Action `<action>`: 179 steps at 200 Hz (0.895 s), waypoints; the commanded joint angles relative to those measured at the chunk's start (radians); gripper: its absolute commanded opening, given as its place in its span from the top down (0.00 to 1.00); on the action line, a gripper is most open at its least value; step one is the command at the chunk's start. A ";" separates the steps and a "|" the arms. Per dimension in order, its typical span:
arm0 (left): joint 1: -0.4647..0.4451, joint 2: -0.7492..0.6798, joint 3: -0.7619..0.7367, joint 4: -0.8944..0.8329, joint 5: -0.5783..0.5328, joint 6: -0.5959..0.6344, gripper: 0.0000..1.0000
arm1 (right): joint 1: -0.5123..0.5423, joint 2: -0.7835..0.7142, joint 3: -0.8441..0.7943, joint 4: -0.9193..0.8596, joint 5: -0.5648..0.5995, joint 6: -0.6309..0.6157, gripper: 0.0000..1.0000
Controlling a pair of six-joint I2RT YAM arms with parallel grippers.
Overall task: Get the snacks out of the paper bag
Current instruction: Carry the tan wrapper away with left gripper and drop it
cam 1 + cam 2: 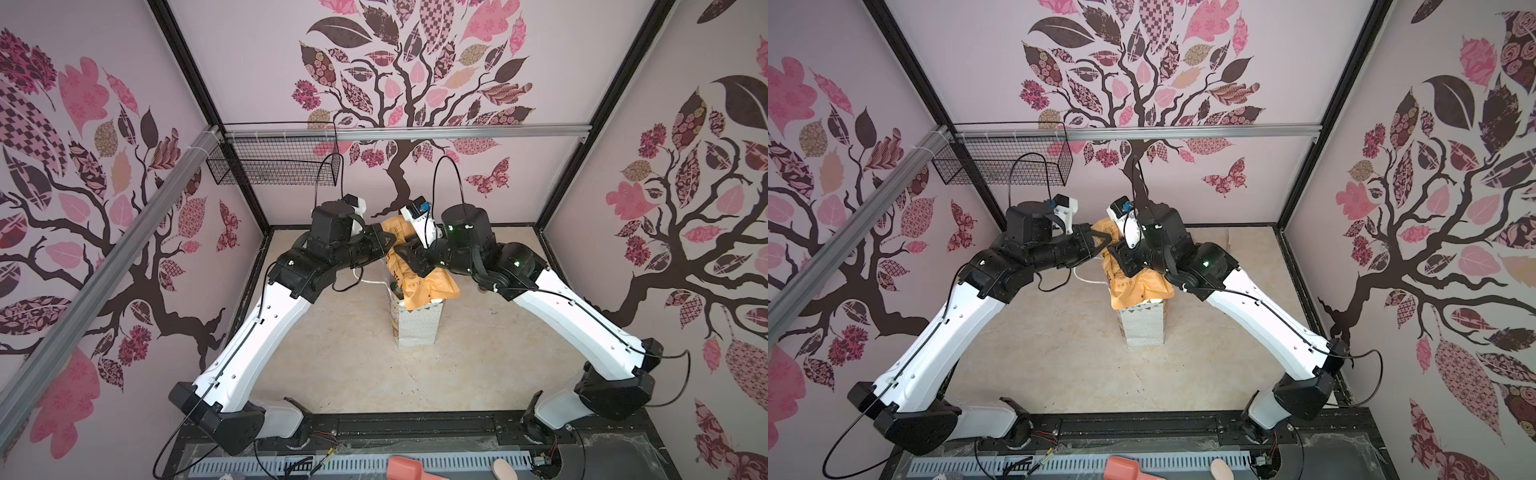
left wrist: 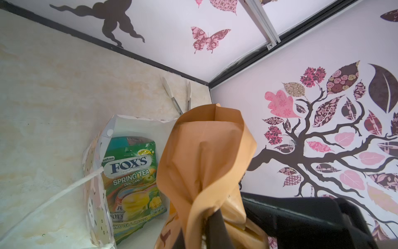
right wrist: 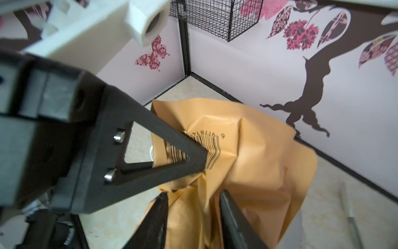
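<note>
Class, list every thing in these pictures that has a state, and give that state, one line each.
paper bag: upright, mouth open
tan-orange packet: crumpled, held up at the bag's mouth
green packet: inside the bag
left gripper: shut on the tan-orange packet
right gripper: open, astride that packet

Your paper bag [image 2: 137,129] is matt white paper, and the green packet [image 2: 131,172] inside it is glossy, smooth foil. Above the bag the tan packet [image 3: 258,161] looks matt and creased; near the bag the tongs [image 2: 173,98] are dull metal.
</note>
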 commanded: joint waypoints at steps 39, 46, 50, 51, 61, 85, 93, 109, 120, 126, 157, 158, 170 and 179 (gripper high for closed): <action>0.110 -0.027 0.035 0.141 0.066 -0.006 1.00 | 0.007 -0.117 -0.003 0.082 -0.012 0.052 0.07; 0.118 -0.029 0.045 0.141 0.067 -0.003 1.00 | 0.009 -0.132 -0.012 0.096 0.001 0.061 0.01; 0.124 -0.028 0.052 0.141 0.065 -0.001 1.00 | 0.009 -0.140 -0.018 0.106 0.008 0.063 0.01; 0.125 -0.028 0.053 0.141 0.066 0.000 1.00 | 0.009 -0.142 -0.019 0.110 0.010 0.064 0.00; 0.141 -0.024 0.074 0.137 0.067 -0.001 1.00 | 0.008 -0.166 -0.041 0.138 0.035 0.070 0.00; 0.202 -0.011 0.109 0.134 0.065 -0.021 1.00 | 0.008 -0.234 -0.121 0.228 0.097 0.083 0.00; 0.228 -0.007 0.112 0.143 0.065 -0.031 1.00 | 0.008 -0.257 -0.152 0.258 0.118 0.088 0.01; 0.289 0.002 0.108 0.165 0.049 -0.046 1.00 | 0.008 -0.296 -0.204 0.305 0.150 0.103 0.00; 0.336 0.012 0.099 0.182 0.028 -0.058 1.00 | 0.007 -0.314 -0.230 0.321 0.170 0.114 0.00; 0.361 0.012 0.086 0.202 0.012 -0.066 1.00 | 0.007 -0.322 -0.241 0.323 0.180 0.121 0.00; 0.481 0.020 -0.010 0.291 -0.112 -0.113 1.00 | 0.006 -0.339 -0.279 0.307 0.188 0.155 0.01; 0.484 0.020 -0.013 0.293 -0.117 -0.115 1.00 | 0.006 -0.339 -0.280 0.307 0.188 0.157 0.00; 0.517 0.027 -0.057 0.312 -0.177 -0.132 1.00 | 0.006 -0.341 -0.295 0.300 0.180 0.169 0.00; 0.540 0.032 -0.098 0.334 -0.208 -0.158 1.00 | 0.007 -0.346 -0.309 0.300 0.172 0.175 0.00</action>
